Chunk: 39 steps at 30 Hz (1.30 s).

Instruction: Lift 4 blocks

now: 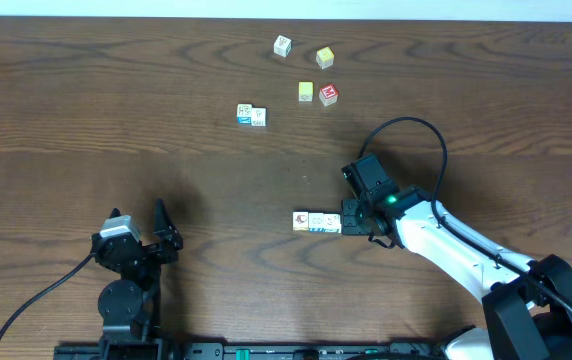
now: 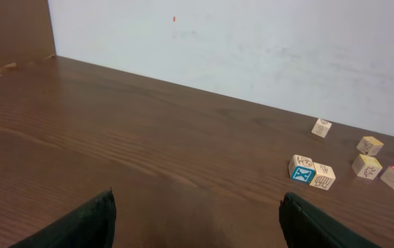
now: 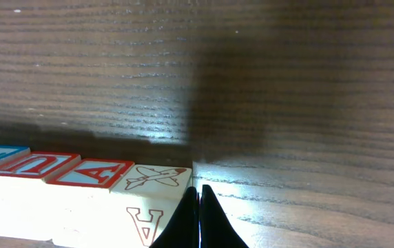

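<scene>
The row of four blocks (image 1: 316, 221) is lying flat on the worktop (image 1: 86, 120), a little right of centre and toward the near side, cubes touching face to face. The right gripper (image 1: 347, 222) is sitting right at the row's right-hand end. Its jaws are pressed together with nothing between them. From the wrist camera the tips are coming to a point low against the corner of the end block, the one showing an aeroplane on top and a letter A on its side, though I cannot tell whether they are actually touching it. The right arm is reaching in from the near right corner, stretched low on a diagonal, its black cable (image 1: 406, 120) looping up behind it. Plenty of bare wood is lying open to the left of the row and beyond it. Further back, well apart from the row, a pair of cubes (image 1: 251, 115) is sitting side by side. Two yellow cubes (image 1: 306, 92), a red-topped cube (image 1: 328, 95) and a white cube (image 1: 282, 45) are scattered toward the far edge, where the worktop is meeting a pale wall (image 2: 252, 48). Over at the near left the left gripper (image 1: 138, 218) is held well above the worktop, jaws spread wide and holding nothing, pointing toward the far side with open wood ahead of it.
</scene>
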Each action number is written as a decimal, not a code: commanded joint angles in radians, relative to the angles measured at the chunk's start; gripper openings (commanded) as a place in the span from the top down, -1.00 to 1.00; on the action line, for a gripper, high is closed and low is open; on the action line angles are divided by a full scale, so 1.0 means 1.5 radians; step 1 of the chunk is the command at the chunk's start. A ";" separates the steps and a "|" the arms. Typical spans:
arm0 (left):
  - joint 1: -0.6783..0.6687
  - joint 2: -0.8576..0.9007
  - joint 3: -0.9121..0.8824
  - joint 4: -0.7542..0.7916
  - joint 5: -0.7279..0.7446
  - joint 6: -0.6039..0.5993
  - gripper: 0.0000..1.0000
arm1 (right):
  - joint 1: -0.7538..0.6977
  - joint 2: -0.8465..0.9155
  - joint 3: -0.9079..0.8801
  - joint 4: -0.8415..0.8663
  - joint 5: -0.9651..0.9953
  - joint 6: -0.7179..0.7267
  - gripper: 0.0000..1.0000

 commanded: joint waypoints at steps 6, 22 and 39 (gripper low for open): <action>0.003 -0.001 -0.016 -0.021 -0.003 0.002 -0.53 | 0.005 0.005 -0.004 0.004 0.011 0.007 0.97; 0.003 -0.001 -0.016 -0.021 -0.003 0.002 -0.53 | -0.015 0.005 -0.004 -0.017 0.033 0.010 0.97; 0.003 -0.001 -0.016 -0.006 -0.049 0.004 -0.53 | -0.030 0.005 -0.004 -0.051 0.032 0.010 0.98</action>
